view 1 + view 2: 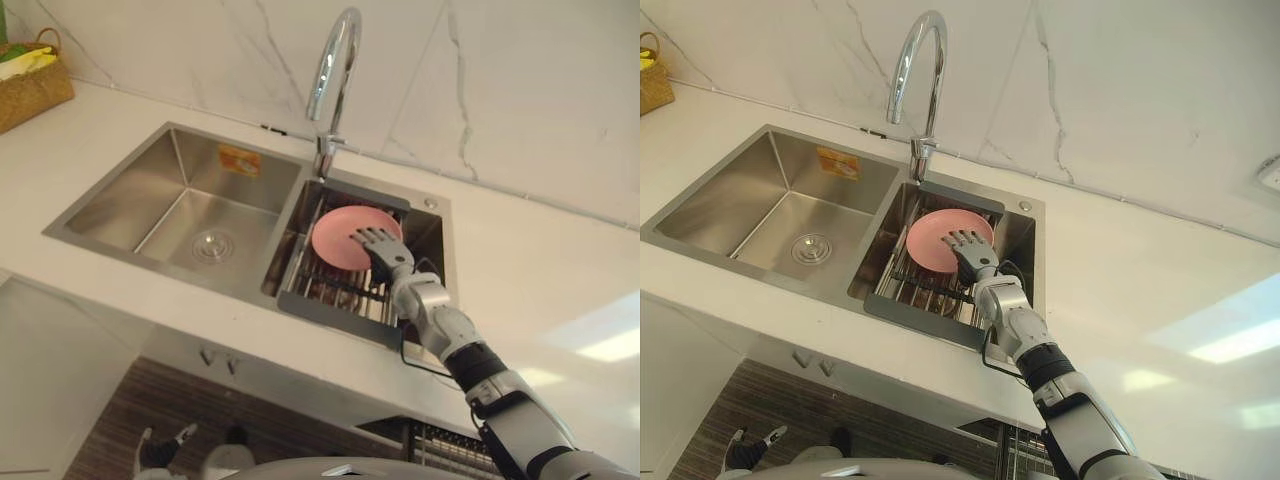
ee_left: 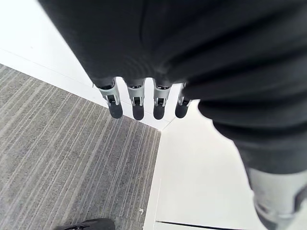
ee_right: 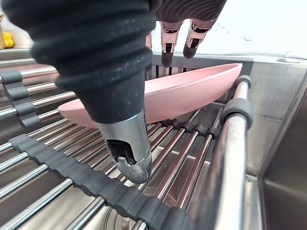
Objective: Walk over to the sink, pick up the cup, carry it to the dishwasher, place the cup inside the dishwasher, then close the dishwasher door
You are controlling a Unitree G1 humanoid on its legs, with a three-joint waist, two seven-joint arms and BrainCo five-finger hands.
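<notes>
- My right hand (image 1: 378, 245) is down in the right-hand basin. The fingers (image 3: 168, 45) are stretched straight out over the top of the thing and the thumb (image 3: 129, 153) hangs apart below its near edge, so the hand is spread and not clamped on anything yet.
- The task says cup, but what I'm looking at is a shallow round pink dish (image 1: 335, 235). It leans tilted on a drying rack of steel rods with dark rubber strips (image 1: 330, 290), one edge propped against the rack's side rail.
- The rack sits inside a brushed-steel double sink (image 1: 230, 190), under a tall curved chrome tap (image 1: 333, 70).
- Around that there's white stone counter (image 1: 540, 270) and a woven basket (image 1: 30, 85) off in the far corner.
- My left hand (image 2: 139, 103) dangles with straight fingers above grey striped floor, doing nothing.
- What worries me:
  - The dish is smooth and thin-rimmed, so a pinch closing on the slope could squirt it off the rods.
  - Pushing down with my fingers could tip it flat or slide it against the rail.
  - A weak grip could also drop it on the walk to the dishwasher.
</notes>
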